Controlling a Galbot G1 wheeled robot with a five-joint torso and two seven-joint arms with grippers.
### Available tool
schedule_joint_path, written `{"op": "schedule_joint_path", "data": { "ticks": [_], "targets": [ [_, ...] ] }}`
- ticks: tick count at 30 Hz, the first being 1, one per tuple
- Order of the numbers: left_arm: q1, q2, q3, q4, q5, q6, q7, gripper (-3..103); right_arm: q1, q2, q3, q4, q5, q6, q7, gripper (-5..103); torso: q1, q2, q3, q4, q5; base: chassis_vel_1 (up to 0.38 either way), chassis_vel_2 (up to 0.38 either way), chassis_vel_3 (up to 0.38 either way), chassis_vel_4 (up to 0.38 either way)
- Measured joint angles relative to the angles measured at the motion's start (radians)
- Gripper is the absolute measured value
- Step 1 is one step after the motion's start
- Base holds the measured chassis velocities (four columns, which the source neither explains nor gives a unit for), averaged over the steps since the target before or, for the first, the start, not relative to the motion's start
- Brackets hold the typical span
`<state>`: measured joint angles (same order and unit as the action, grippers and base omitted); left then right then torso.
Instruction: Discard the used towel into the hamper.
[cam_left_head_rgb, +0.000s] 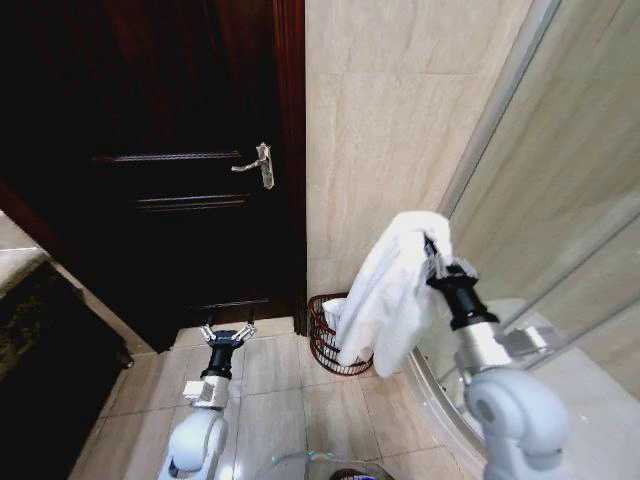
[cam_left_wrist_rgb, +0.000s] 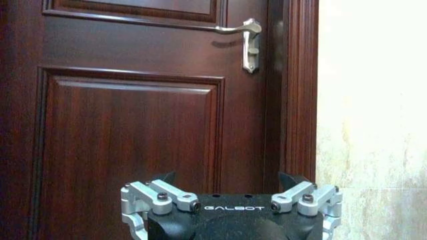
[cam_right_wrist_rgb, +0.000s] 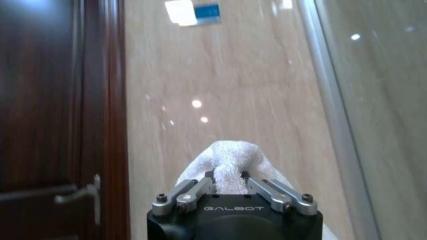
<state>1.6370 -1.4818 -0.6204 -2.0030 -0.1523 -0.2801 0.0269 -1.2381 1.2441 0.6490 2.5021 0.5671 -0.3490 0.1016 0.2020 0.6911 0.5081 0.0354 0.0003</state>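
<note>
The right gripper (cam_left_head_rgb: 432, 252) pinches a white towel (cam_left_head_rgb: 385, 295), which hangs below it over the hamper (cam_left_head_rgb: 325, 345) on the beige tiled floor (cam_left_head_rgb: 270, 390). The left gripper (cam_left_head_rgb: 228, 333), fingers spread, waits low before the dark wooden door (cam_left_head_rgb: 150, 180).

The right pincer (cam_left_head_rgb: 432, 252) is raised high on an upward-reaching arm, its fingers clamped on the towel (cam_left_head_rgb: 390, 295). The left pincer (cam_left_head_rgb: 228, 333) hangs low, fingers spread, pointing forward.
</note>
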Motion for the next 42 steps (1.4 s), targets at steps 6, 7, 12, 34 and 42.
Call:
{"op": "schedule_joint_path", "data": {
  "ticks": [6, 7, 12, 34, 42],
  "targets": [
    [-0.001, -0.02, 0.004, 0.003, 0.015, 0.005, -0.01, 100, 0.2, -0.118, -0.013, -0.059, 0.16, -0.044, 0.078, 12, 0.0, 0.0, 0.0, 0.0001, -0.0003, 0.0, 0.0, 0.0, 0.0],
    [0.0, -0.021, 0.005, 0.002, 0.019, 0.006, -0.014, 100, 0.239, -0.136, -0.026, -0.085, 0.174, -0.045, 0.085, 12, 0.0, 0.0, 0.0, 0.0001, -0.0001, 0.0, 0.0, 0.0, 0.0],
    [0.005, -0.021, 0.003, -0.002, 0.023, 0.006, -0.044, 100, 0.418, -0.184, -0.073, -0.235, 0.192, -0.045, 0.087, 12, 0.0, -0.001, 0.0, 0.0002, 0.0002, 0.0, 0.0, 0.0, 0.0],
    [-0.019, -0.003, -0.006, 0.029, 0.027, 0.023, -0.034, 100, 0.623, -0.124, -0.267, -0.547, 0.038, -0.006, 0.015, 12, 0.0, -0.001, 0.0, 0.0001, -0.0002, 0.0, 0.0, 0.0, 0.0],
    [-0.035, 0.024, -0.019, 0.054, 0.016, 0.02, -0.028, 100, 0.602, -0.056, -0.291, -0.717, -0.135, 0.078, -0.044, 12, 0.0, -0.001, 0.0, -0.0003, -0.0004, 0.0, 0.0, 0.0, 0.0]
  ]
}}
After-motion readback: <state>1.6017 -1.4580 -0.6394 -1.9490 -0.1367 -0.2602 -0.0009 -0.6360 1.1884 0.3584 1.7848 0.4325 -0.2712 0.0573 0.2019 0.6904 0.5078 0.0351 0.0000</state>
